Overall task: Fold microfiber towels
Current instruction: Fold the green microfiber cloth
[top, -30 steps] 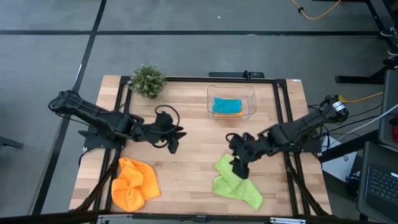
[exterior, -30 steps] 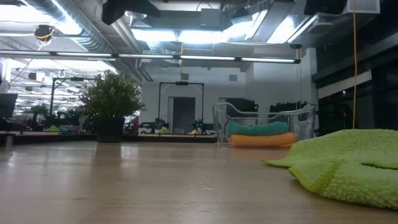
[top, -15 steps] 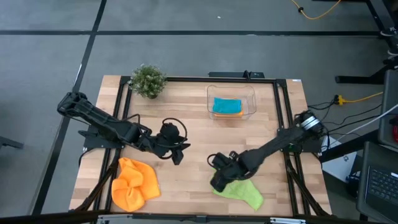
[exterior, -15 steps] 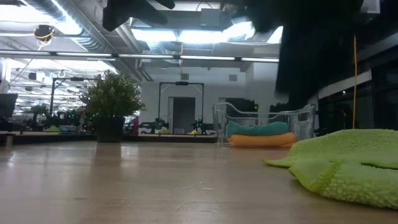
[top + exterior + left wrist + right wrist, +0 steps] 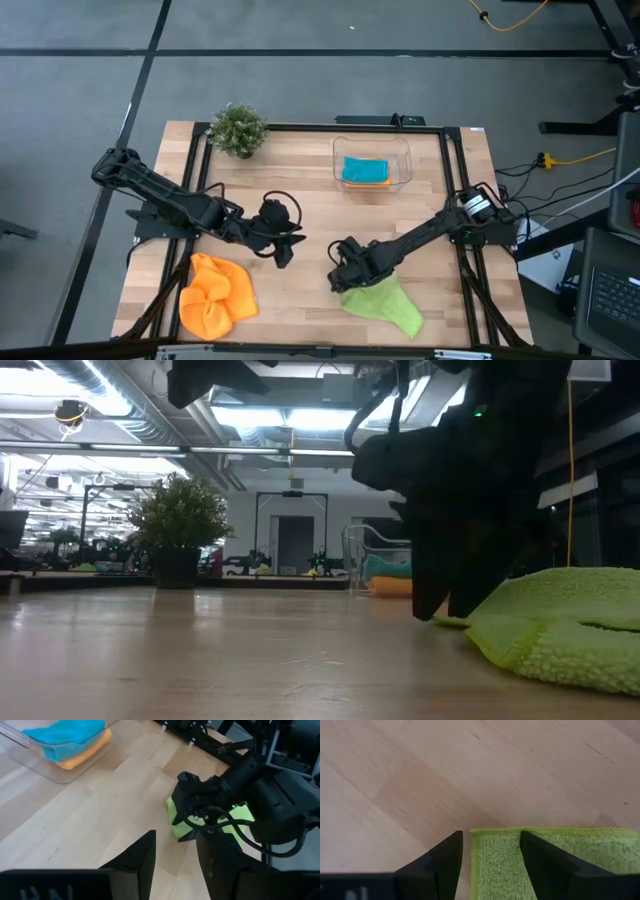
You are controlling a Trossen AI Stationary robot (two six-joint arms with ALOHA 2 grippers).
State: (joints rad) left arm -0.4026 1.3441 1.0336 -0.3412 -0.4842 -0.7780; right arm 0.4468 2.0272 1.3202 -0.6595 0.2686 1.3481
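A lime green towel (image 5: 388,306) lies flat near the table's front edge, right of centre. My right gripper (image 5: 345,287) points steeply down at the towel's left corner (image 5: 487,845), open. One finger (image 5: 445,865) is over bare wood beside the edge and the other (image 5: 547,865) over the cloth. An orange towel (image 5: 214,296) lies crumpled at the front left. My left gripper (image 5: 286,250) hangs open above the bare table between the two towels, with nothing between its fingers (image 5: 145,862). A teal towel (image 5: 364,168) lies folded on an orange one inside the clear tub. My right gripper comes from above, slanting down, with the green towel's left corner (image 5: 480,837) in the gap between its open fingers. In the low view the fingertips (image 5: 432,608) reach down to the table beside the towel's edge. Whether they touch the cloth I cannot tell.
A clear tub (image 5: 372,163) stands at the back, right of centre, and a small potted plant (image 5: 238,130) at the back left. Bare wood (image 5: 310,215) lies in the middle of the table. Black frame rails (image 5: 452,190) run along the table's sides.
My right gripper has dropped from well above the green towel and swung toward the table's left, rolling as it went, down to the towel's left corner; its fingers have stayed open. My left gripper has shifted a little toward the near edge, then kept still. The towels have not moved.
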